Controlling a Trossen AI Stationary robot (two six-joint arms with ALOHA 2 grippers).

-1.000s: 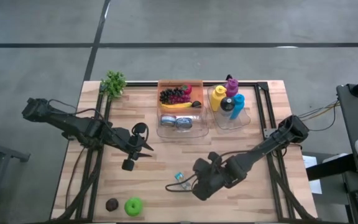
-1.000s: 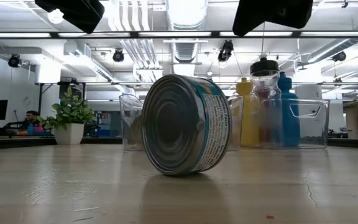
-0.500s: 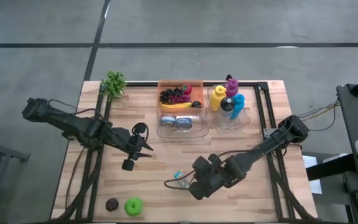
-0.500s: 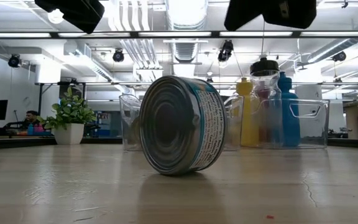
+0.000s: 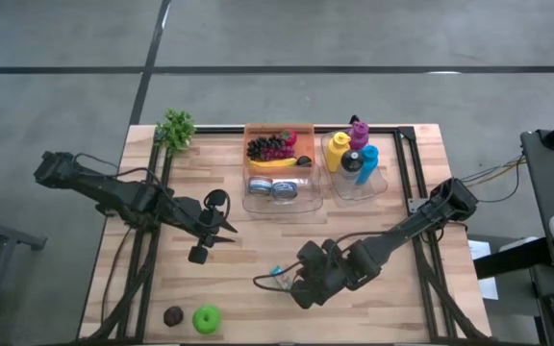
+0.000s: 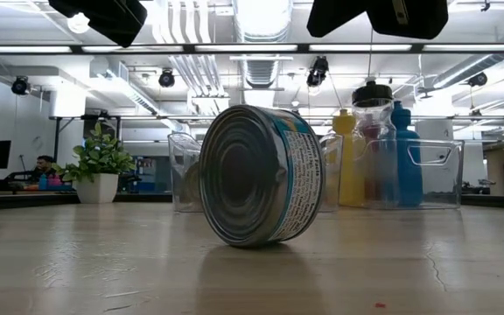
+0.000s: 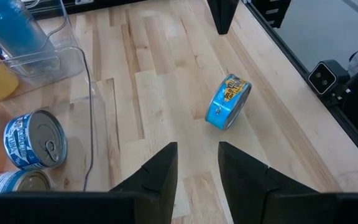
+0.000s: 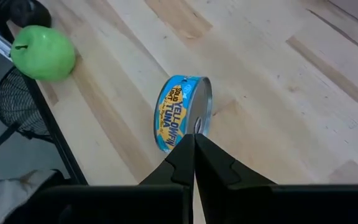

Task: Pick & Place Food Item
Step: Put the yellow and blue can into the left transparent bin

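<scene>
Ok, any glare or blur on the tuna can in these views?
Low view: the tuna can is sharp, ceiling lights glare behind, the room is soft. Right wrist view: label readable, a slight shine on the rim, the shut right gripper close up and dark.

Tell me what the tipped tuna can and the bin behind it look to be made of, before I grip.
Tuna can: apparently metal, with a shiny ribbed end and rim, wrapped in a glossy blue printed label, probably paper. It rests on its edge on the table, so it may roll.
Bin: clear, glossy plastic by the look; the cans inside show through its wall.
</scene>
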